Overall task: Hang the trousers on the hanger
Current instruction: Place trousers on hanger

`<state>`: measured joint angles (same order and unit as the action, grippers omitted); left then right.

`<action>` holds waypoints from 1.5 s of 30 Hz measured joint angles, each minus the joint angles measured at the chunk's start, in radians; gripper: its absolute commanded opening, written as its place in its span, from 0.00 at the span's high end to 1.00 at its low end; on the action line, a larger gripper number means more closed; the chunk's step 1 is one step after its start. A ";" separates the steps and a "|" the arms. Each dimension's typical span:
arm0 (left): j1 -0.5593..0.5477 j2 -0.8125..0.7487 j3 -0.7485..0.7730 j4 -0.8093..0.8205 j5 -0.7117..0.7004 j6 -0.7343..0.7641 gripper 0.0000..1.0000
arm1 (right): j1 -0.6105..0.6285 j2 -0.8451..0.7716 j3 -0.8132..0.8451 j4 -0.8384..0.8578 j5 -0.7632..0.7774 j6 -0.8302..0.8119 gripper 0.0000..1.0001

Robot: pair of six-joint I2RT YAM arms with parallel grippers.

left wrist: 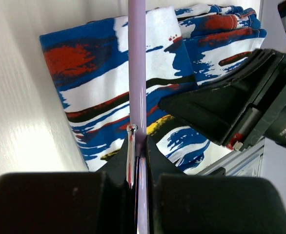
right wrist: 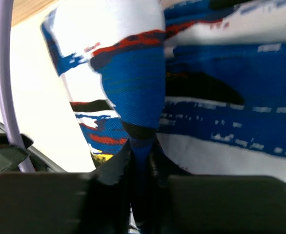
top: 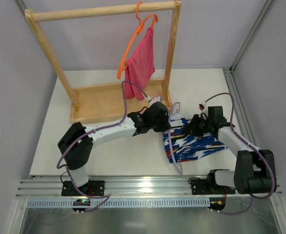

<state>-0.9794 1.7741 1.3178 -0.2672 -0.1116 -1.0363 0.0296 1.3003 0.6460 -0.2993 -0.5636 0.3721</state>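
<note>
Left end effector [left wrist: 139,144] clamps hanger [left wrist: 136,58] bar; right end effector [right wrist: 139,152] pinches trousers [right wrist: 231,73] fold; wooden rack base [top: 111,101] near behind both.

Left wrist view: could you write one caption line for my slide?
Left gripper shut on the lilac hanger, with the printed trousers behind it.

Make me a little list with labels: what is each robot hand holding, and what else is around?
left hand: shut on the hanger
right hand: shut on a fold of the trousers
trousers: on the table, with the hanger's bar across them
rack: holds an orange hanger with a pink cloth
job: trousers not yet hung on the hanger
</note>
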 measured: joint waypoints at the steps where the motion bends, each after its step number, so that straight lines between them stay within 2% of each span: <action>1: 0.000 0.000 0.000 -0.003 -0.001 -0.001 1.00 | -0.002 -0.016 -0.021 0.017 -0.002 0.007 0.90; 3: 0.000 -0.003 0.000 -0.015 -0.005 -0.005 1.00 | -0.002 -0.082 -0.061 0.027 0.005 0.030 0.96; 11: -0.003 -0.077 -0.032 -0.079 -0.027 -0.012 1.00 | 0.009 -0.515 -0.272 0.109 0.050 0.156 0.96; 15: -0.008 -0.124 -0.095 -0.086 -0.027 -0.027 1.00 | 0.013 -0.651 -0.389 0.107 0.114 0.228 0.96; 18: -0.011 -0.149 -0.124 -0.084 -0.034 -0.032 1.00 | 0.016 -0.721 -0.416 0.087 0.143 0.270 0.96; 20: -0.013 -0.175 -0.144 -0.068 -0.035 -0.031 1.00 | 0.018 -0.728 -0.416 0.089 0.146 0.286 0.96; 24: -0.012 -0.228 -0.208 0.002 -0.014 -0.008 0.64 | 0.022 -0.676 -0.417 0.110 0.153 0.313 0.96; 38: -0.072 -0.236 -0.355 0.223 0.023 0.023 0.49 | 0.021 -0.642 -0.439 0.126 0.213 0.319 0.96; 45: -0.155 -0.220 -0.404 0.327 -0.021 0.025 0.48 | 0.021 -0.642 -0.447 0.135 0.219 0.319 0.96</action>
<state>-1.1347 1.5536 0.9134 0.0601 -0.1326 -1.0111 0.0502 0.6586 0.1986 -0.1646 -0.3450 0.6910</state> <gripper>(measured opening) 0.520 0.073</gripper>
